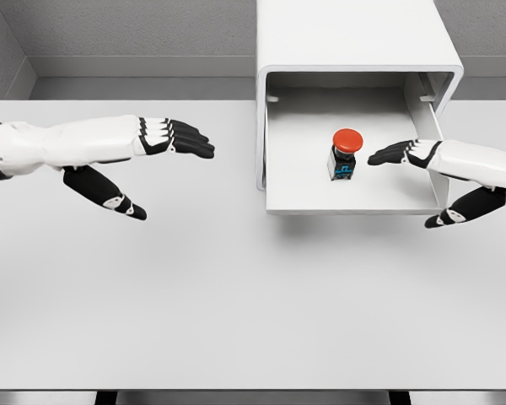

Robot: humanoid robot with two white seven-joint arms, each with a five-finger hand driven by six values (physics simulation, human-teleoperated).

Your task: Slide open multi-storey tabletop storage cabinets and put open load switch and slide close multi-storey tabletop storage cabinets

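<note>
I'm seeing the red-capped load switch standing in the pulled-out drawer; my right hand, fingers spread, is hovering beside it; left hand is hanging open over bare table.

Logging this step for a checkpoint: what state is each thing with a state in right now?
White tabletop storage cabinet's drawer: slid open.
Red-capped load switch: upright inside the drawer, not held.
Left hand: open, over the table.
Right hand: open, fingertips beside the switch.
</note>
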